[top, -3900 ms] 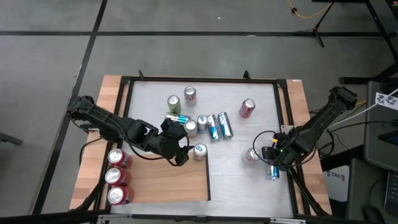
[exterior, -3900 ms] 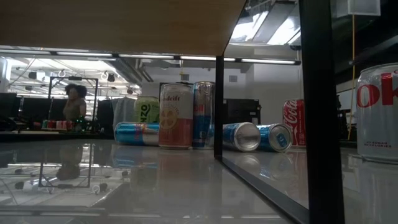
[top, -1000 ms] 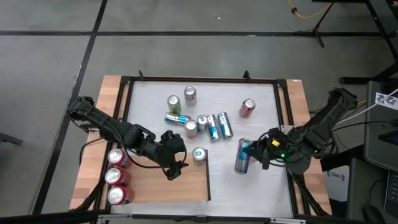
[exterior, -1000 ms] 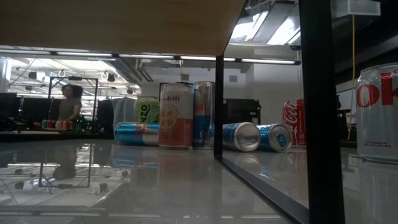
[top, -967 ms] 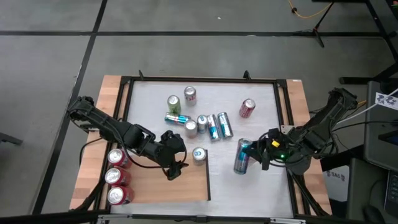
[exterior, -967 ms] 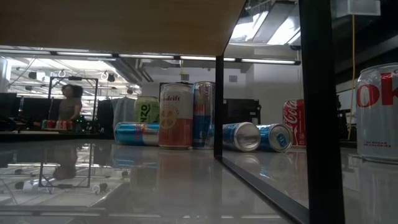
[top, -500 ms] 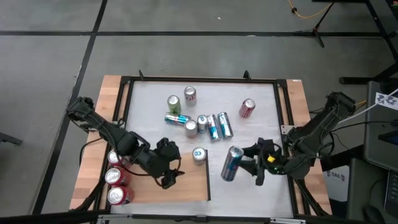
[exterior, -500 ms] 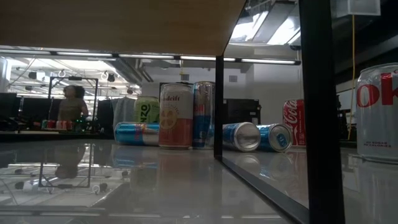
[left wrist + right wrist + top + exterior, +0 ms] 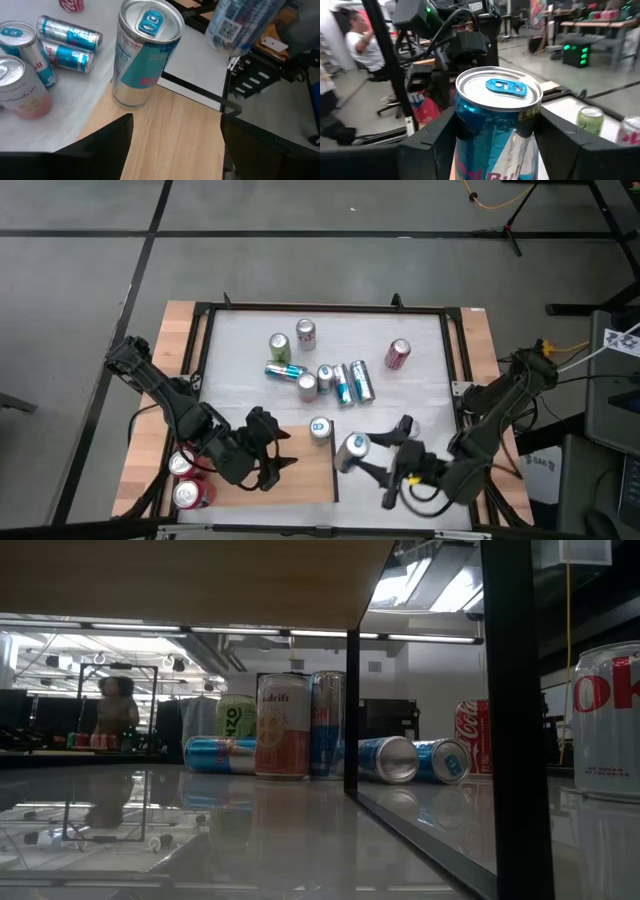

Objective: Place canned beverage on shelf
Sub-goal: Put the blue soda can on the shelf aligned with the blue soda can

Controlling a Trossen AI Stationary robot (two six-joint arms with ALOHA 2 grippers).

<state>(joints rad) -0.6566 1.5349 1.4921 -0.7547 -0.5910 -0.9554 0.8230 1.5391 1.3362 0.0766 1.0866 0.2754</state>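
The shelf point(image 9: 270, 480) is the light-brown panel at the table's near left. My right gripper point(image 9: 378, 460) is beside its right edge, shut on a blue-and-silver can point(image 9: 352, 448) that also fills the right wrist view point(image 9: 497, 115). My left gripper point(image 9: 270, 463) hovers open over the shelf with nothing between its fingers point(image 9: 117, 132). A slim teal-and-silver can point(image 9: 145, 60) stands upright on its base at the shelf's far right corner point(image 9: 319, 427). Red cans point(image 9: 188, 480) stand along the shelf's left side. My right gripper pinches the blue can by the two sides of its body point(image 9: 462, 135), just below the top rim, between its two fingers. The fingers lie about level and come from the table's right side. The can is roughly upright with its top up, lifted clear of the table.
A cluster of standing and lying cans point(image 9: 330, 380) sits mid-table toward the far side, with a red one point(image 9: 397, 354) at the far right. The low view shows these cans point(image 9: 300, 725) and a dark upright post point(image 9: 510, 720). A person sits beyond the table point(image 9: 365, 45).
My right gripper has carried the blue can up and toward the table's near-left, close to the shelf's right edge, rolling so that the can has turned from slanted to top-up. My left gripper has drifted toward the near edge over the shelf.
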